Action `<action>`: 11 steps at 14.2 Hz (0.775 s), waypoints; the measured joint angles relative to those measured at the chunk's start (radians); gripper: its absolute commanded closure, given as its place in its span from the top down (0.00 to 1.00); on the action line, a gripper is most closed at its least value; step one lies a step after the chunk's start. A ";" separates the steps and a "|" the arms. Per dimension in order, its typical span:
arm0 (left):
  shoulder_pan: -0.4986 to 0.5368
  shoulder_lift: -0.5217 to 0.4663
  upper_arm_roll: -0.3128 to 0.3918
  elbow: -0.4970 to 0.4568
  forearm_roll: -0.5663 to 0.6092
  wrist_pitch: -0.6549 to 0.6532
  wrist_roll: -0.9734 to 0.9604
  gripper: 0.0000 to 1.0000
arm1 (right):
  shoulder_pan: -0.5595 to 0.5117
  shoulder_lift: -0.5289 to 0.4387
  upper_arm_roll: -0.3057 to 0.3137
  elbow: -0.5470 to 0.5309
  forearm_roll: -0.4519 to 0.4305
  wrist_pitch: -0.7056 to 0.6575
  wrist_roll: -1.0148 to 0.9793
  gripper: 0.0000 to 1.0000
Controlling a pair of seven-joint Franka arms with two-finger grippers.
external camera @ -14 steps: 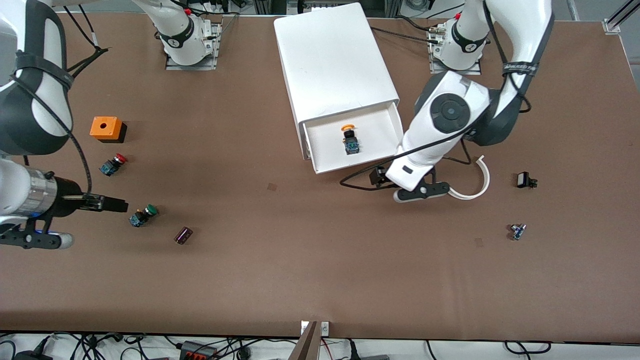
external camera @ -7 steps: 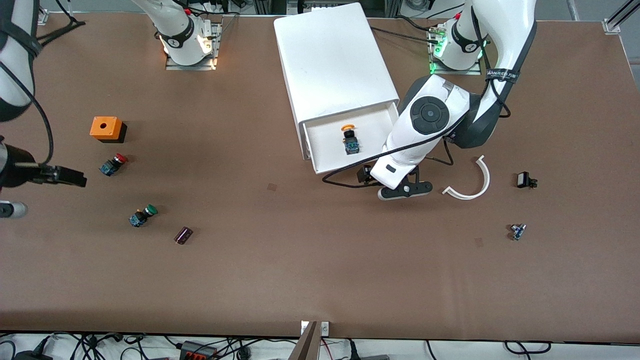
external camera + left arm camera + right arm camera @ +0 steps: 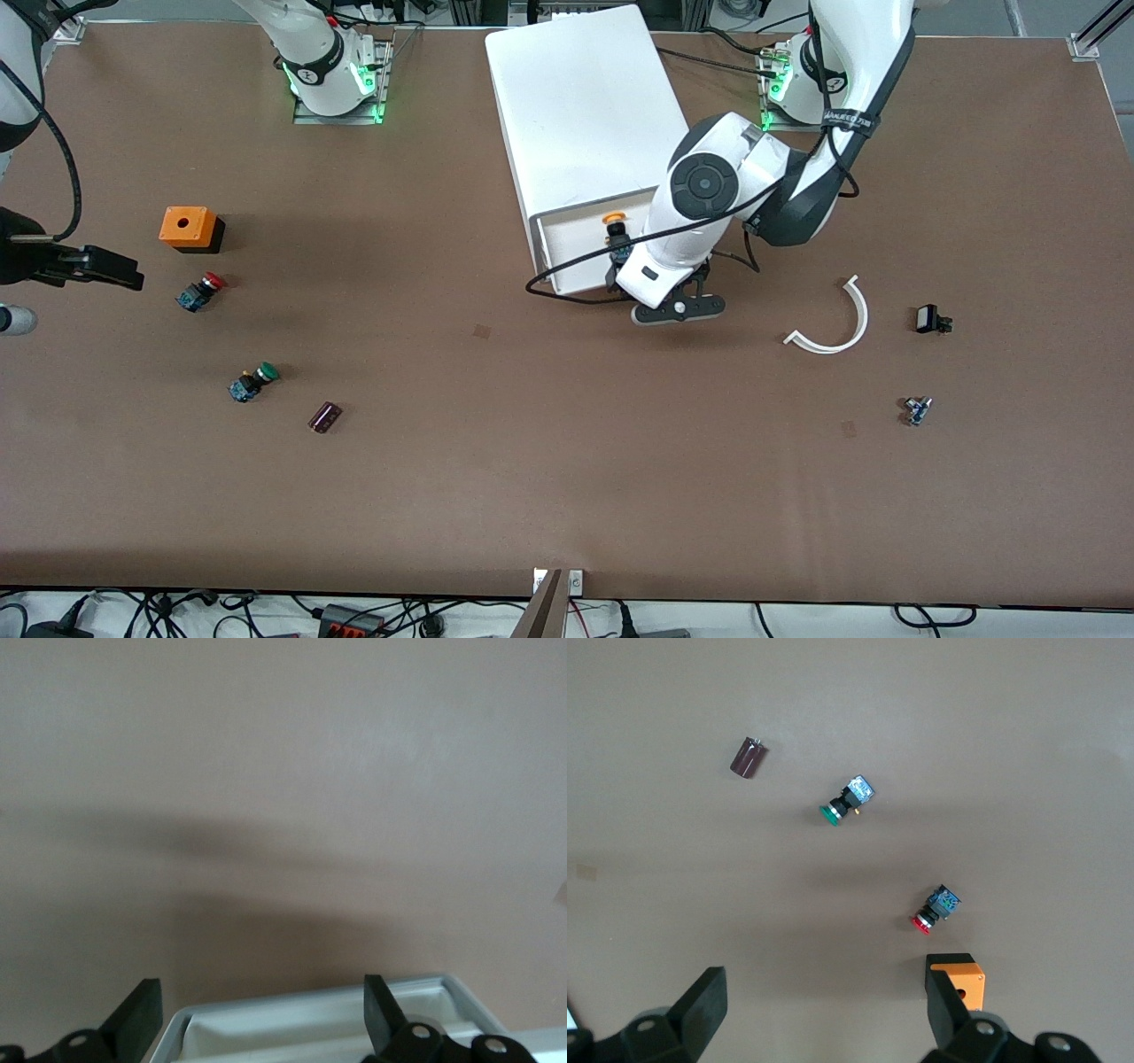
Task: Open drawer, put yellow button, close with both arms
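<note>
The drawer (image 3: 571,248) stands partly open at the front of the white cabinet (image 3: 585,106). The yellow button (image 3: 613,232) lies in it, half hidden by the left arm's hand (image 3: 660,275). That hand is over the drawer's front edge. In the left wrist view my left gripper (image 3: 261,992) is open, with the drawer's front rim (image 3: 310,1010) between its fingers. My right gripper (image 3: 106,266) is open and empty over the table at the right arm's end, also shown in the right wrist view (image 3: 824,988).
Near the right gripper lie an orange box (image 3: 188,227), a red-capped switch (image 3: 200,291), a green-capped switch (image 3: 252,382) and a purple cylinder (image 3: 324,416). Toward the left arm's end lie a white curved strip (image 3: 837,330), a black part (image 3: 930,319) and a small blue part (image 3: 917,409).
The left arm has swung from beside the drawer to over its front edge, and the drawer has slid in a little. The right gripper has drawn back away from the green-capped switch.
</note>
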 measured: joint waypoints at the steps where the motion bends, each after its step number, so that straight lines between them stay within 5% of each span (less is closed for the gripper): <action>1: 0.001 -0.001 -0.017 0.000 0.000 -0.029 -0.001 1.00 | 0.000 -0.028 0.000 -0.051 0.000 0.024 0.000 1.00; 5: 0.001 -0.001 -0.087 0.000 0.000 -0.119 -0.010 1.00 | 0.000 -0.125 -0.001 -0.187 0.000 0.057 -0.001 1.00; 11: 0.002 -0.001 -0.114 -0.003 0.000 -0.157 -0.012 1.00 | 0.000 -0.140 -0.001 -0.213 0.000 0.061 -0.001 1.00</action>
